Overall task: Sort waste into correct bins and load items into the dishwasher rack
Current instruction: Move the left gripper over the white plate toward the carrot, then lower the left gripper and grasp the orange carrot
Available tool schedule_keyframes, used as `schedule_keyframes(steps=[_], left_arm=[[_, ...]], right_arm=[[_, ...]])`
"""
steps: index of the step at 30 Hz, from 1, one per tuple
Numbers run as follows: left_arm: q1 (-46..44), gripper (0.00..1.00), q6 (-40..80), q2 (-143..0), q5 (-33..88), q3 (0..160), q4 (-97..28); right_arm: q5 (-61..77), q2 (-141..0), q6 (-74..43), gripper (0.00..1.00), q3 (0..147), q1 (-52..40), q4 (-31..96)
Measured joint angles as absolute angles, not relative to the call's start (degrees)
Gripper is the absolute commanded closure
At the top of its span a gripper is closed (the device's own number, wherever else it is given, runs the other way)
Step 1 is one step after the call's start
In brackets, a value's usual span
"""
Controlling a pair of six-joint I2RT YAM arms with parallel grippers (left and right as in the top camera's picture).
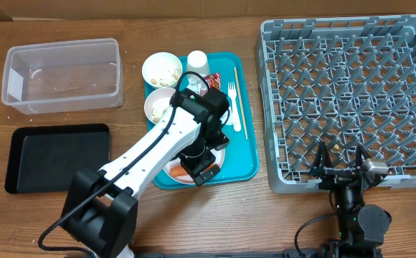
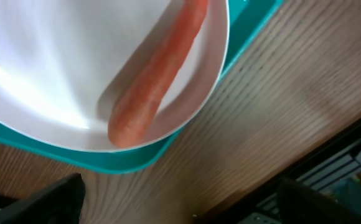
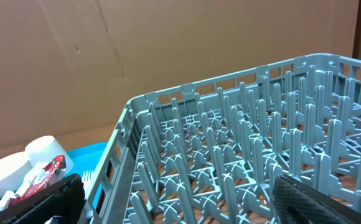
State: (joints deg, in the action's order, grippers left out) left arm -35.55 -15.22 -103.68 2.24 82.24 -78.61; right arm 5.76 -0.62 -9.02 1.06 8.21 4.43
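The carrot (image 2: pixel 159 74) reaches the plate (image 2: pixel 43 62) rim (teal tray (image 2: pixel 137 163) edge just beyond).

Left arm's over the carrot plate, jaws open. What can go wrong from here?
1. The carrot lies loose on the smooth plate. Being round and tapered, it may roll or squirt out as the left gripper closes.
2. The plate sits close to the edge of the teal tray, so pressing down near its rim might tilt it or nudge it toward the table.
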Motion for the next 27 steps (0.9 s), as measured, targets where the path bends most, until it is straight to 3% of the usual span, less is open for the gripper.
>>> schedule_keyframes(steps=[27], left_arm=[[-31.1, 0.00, -16.8, -109.1, 2.3, 77.0, -67.5]], right_arm=[[5.8, -0.6, -9.0, 0.00, 1.1, 8.2, 4.4]])
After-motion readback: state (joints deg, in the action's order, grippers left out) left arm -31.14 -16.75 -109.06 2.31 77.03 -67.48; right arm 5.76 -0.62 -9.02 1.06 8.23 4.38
